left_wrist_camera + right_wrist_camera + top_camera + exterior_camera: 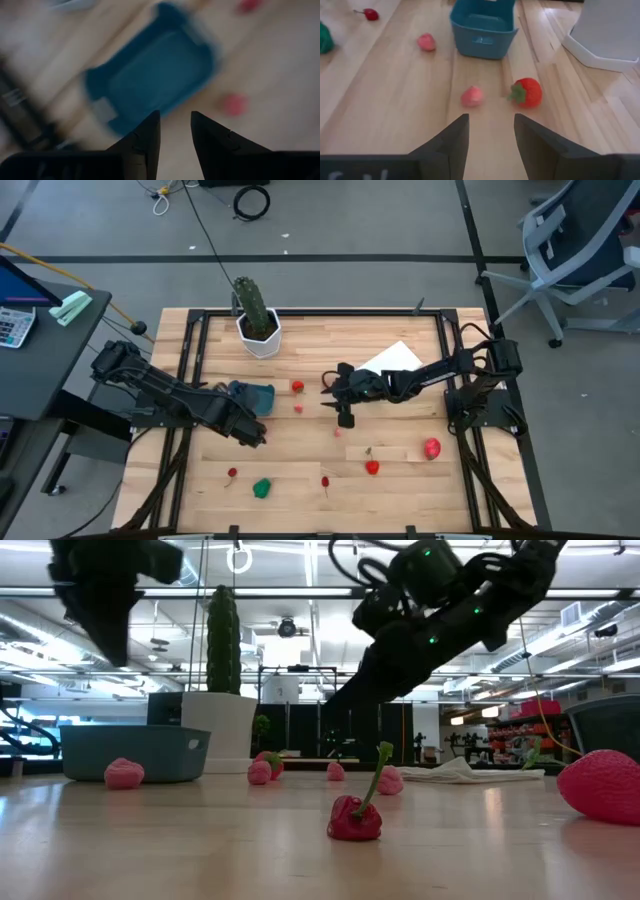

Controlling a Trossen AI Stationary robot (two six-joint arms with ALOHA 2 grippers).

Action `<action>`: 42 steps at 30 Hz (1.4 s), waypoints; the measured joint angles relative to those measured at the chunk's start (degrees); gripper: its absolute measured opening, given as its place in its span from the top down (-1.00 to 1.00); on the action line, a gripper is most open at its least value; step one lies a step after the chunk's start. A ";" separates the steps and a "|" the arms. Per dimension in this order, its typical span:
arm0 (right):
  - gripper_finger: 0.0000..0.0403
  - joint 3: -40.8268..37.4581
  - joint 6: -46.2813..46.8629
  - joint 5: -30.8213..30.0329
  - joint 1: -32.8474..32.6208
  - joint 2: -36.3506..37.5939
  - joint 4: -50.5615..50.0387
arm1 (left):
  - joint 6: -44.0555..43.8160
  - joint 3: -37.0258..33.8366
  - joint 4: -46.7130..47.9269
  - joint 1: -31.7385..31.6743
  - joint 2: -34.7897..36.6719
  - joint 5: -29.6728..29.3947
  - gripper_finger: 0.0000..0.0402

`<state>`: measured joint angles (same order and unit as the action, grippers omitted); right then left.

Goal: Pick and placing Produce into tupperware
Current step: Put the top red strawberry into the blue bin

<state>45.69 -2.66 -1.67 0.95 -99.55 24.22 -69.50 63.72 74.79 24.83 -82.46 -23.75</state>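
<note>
High view shows the produce scattered over the bench (400, 480), none seen in the tupperware (256, 396), so nearly all is judged left to do; the left gripper (175, 125), fingers narrowly parted and empty, hangs beside the tupperware; ahead of the right gripper (490, 131), fingers apart and empty, lie a pink piece (472, 96) and a strawberry (527, 92).

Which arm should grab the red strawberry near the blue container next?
Probably the right. Its open gripper points at the strawberry, with the container just beyond. The left gripper, also open, hovers at the container's other side, farther from that fruit.
</note>
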 joint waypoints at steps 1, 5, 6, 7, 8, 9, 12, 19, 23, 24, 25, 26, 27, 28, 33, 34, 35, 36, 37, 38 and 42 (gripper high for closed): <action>0.18 1.15 0.02 0.98 0.42 -0.92 0.07 | -1.69 0.00 3.33 -0.02 0.08 0.70 0.41; 0.18 6.85 -0.60 2.80 0.89 -5.32 -1.50 | -8.40 0.07 15.06 0.22 0.10 5.03 0.39; 0.18 8.58 -0.91 2.82 0.89 -6.55 -2.39 | -9.41 0.06 15.54 0.42 0.15 5.78 0.39; 0.18 10.51 -1.10 2.85 0.90 -7.95 -3.64 | -9.21 0.00 15.02 0.62 0.31 6.03 0.39; 0.18 12.64 -1.33 2.81 0.99 -9.42 -4.93 | -8.38 -0.12 14.52 0.96 0.72 6.04 0.39; 0.18 14.54 -1.33 2.64 1.16 -10.68 -6.55 | -8.28 -0.05 14.32 1.47 1.18 6.01 0.40; 0.18 20.46 -1.54 -1.22 1.27 -14.57 -13.82 | -8.35 0.31 14.74 2.22 1.09 6.03 0.41; 0.18 27.51 -4.48 -8.36 1.18 -17.62 -22.92 | -10.30 0.24 15.23 5.21 1.15 4.57 0.41; 0.18 27.63 -3.38 -8.20 1.23 -16.57 -24.73 | -12.08 0.24 15.21 6.21 1.15 2.74 0.43; 0.18 27.62 -2.36 -8.22 1.28 -16.30 -26.19 | -12.39 0.24 15.21 6.43 1.15 2.69 0.44; 0.18 27.61 -1.46 -8.13 1.32 -16.16 -27.02 | -12.44 0.24 15.24 6.63 1.15 2.69 0.44; 0.18 27.63 -0.88 -7.74 1.34 -16.15 -27.48 | -12.48 0.24 15.21 6.93 1.15 2.69 0.44; 0.18 27.60 -0.62 -7.32 1.37 -16.17 -28.17 | -12.61 0.24 15.18 7.11 1.12 2.72 0.44; 0.18 27.54 -0.59 -7.09 1.24 -16.48 -28.31 | -12.78 0.24 15.24 7.25 1.13 2.67 0.44; 0.18 27.54 -1.58 -6.90 0.31 -19.31 -27.45 | -13.94 0.24 15.21 7.24 1.12 2.36 0.42; 0.18 27.52 -1.93 -7.87 0.18 -19.63 -27.48 | -13.96 0.24 15.20 7.24 1.12 2.36 0.42; 0.18 27.52 -2.20 -9.00 0.01 -19.74 -27.25 | -13.98 0.24 15.26 7.24 1.12 2.36 0.42; 0.18 27.52 -2.66 -9.96 -0.18 -19.74 -26.76 | -13.96 0.24 15.23 7.24 1.12 2.36 0.43; 0.18 27.52 -3.26 -10.28 -0.20 -19.71 -26.01 | -13.97 0.24 15.19 7.24 1.12 2.36 0.43; 0.18 27.54 -3.55 -10.43 -0.20 -19.69 -25.37 | -13.97 0.24 15.25 7.24 1.12 2.36 0.44; 0.18 27.54 -3.41 -10.38 -0.26 -19.60 -25.26 | -13.97 0.24 15.23 7.24 1.12 2.36 0.45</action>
<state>73.23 -6.07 -12.05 0.70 -119.14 -1.04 -83.46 63.96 90.02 32.08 -81.34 -21.39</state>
